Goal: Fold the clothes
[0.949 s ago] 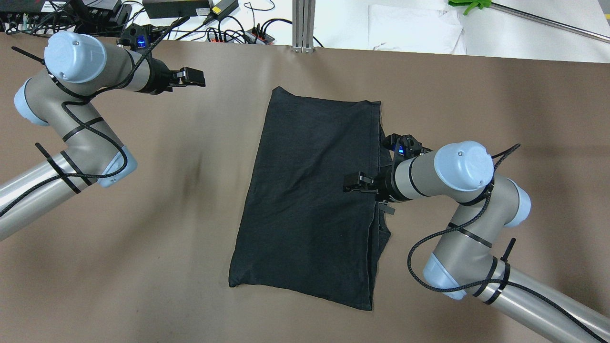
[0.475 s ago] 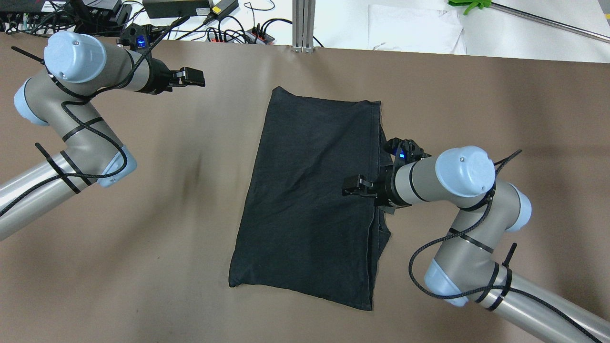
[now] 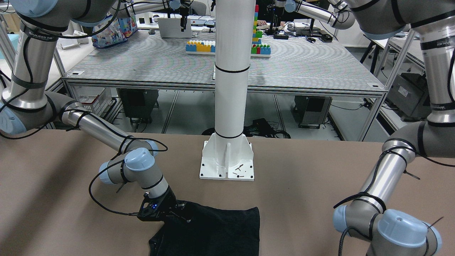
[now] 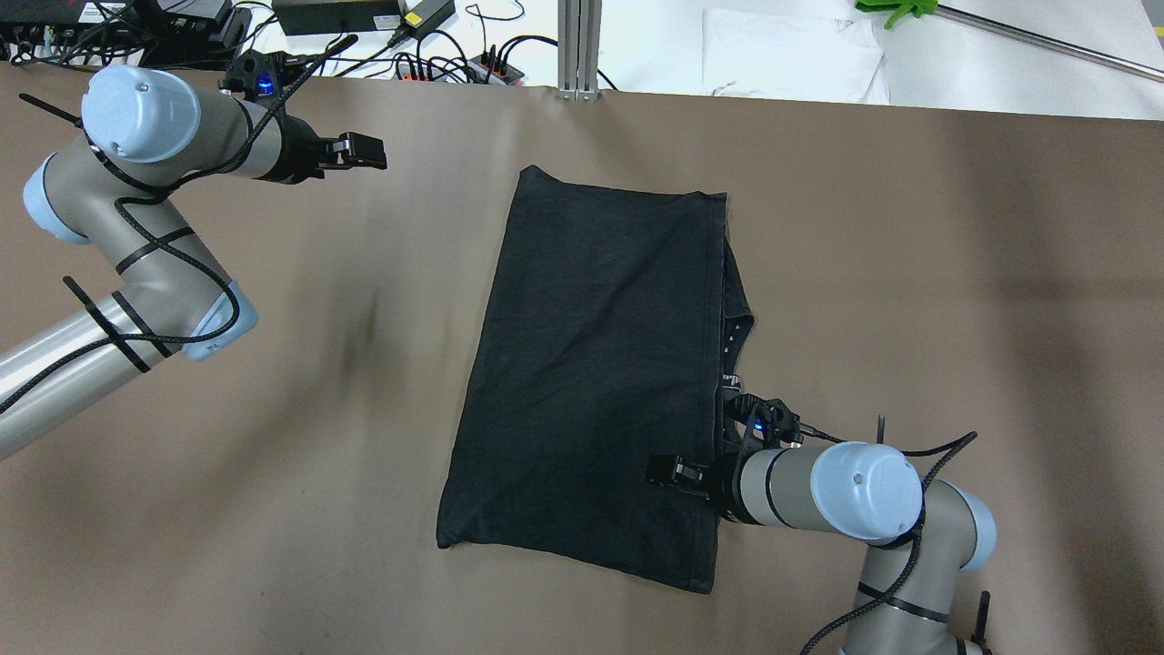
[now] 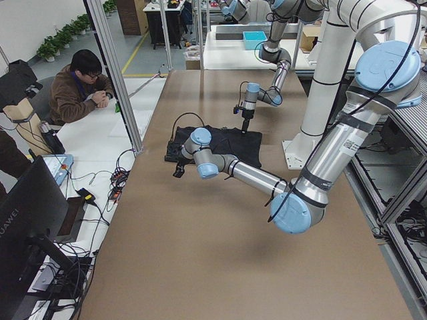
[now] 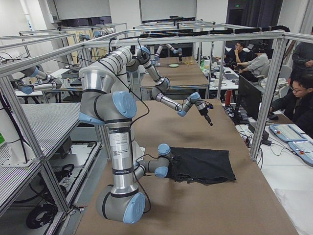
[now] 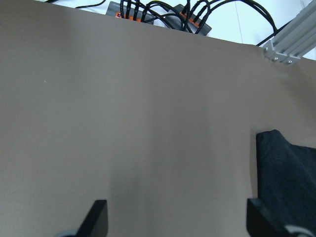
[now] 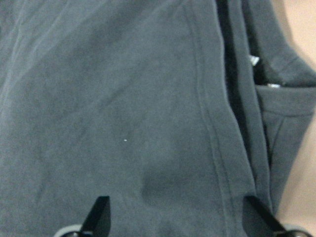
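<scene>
Your brown table (image 4: pixel 909 273) takes up nearly all of the overhead view, with a white bench behind its far edge. The robot's white pillar (image 3: pixel 231 89) stands at the near edge on a bolted base plate (image 3: pixel 227 161).

You'll find the black T-shirt (image 4: pixel 600 364) lying flat in the middle of the table, straight out from that base. It is folded into one long panel that runs from the far side toward the robot and leans a little to the robot's left at its near end. Along its right side a hemmed edge (image 8: pixel 210 123) lies on top, and a lower layer of the same fabric sticks out from under it.

The left arm (image 4: pixel 136 227) is over the far left part of the table. Its left gripper (image 4: pixel 368 152) is well apart from the shirt, above bare table, with its fingers (image 7: pixel 96 219) spread wide and nothing between them.

The right arm (image 4: pixel 864 496) reaches in low from the near right. Its right gripper (image 4: pixel 668 473) sits over the near right part of the shirt, just inside the hemmed edge. Its fingers (image 8: pixel 98 215) are also spread, with only flat cloth showing between them; you cannot tell whether they touch it.

A small white mark (image 8: pixel 253 60) shows on the lower layer, beside the hem
</scene>
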Tool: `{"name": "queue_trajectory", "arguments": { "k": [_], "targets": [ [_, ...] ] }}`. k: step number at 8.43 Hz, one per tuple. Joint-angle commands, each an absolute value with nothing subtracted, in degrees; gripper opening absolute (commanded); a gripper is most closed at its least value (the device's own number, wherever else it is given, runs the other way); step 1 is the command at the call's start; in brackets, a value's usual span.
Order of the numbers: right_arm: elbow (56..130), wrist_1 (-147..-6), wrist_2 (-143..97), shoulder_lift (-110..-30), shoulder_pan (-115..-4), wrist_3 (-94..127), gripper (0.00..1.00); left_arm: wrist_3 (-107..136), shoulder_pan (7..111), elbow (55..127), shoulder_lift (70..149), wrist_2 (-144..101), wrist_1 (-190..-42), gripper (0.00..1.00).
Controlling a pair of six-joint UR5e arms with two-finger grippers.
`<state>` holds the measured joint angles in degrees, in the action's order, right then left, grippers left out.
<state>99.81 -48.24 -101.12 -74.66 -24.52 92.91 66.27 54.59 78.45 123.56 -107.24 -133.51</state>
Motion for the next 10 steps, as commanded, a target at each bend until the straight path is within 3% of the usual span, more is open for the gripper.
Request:
{"name": "queue_trajectory", "arguments": {
  "k": [1, 5, 10],
  "targets": [
    [100.19, -46.32, -100.81, -76.73, -24.43, 93.33, 0.95, 66.27, 54.67, 78.40, 123.57, -107.23, -133.59, 1.00],
    [108.00, -46.85, -100.99, -78.65, -24.35, 94.04, 0.95, 66.18, 54.67, 78.31, 123.57, -107.23, -133.59, 1.00],
    [107.49, -46.93, -92.11, -80.77, -17.41, 102.04, 0.95, 66.27, 54.49, 78.31, 123.57, -106.44, -133.59, 1.00]
  ]
}}
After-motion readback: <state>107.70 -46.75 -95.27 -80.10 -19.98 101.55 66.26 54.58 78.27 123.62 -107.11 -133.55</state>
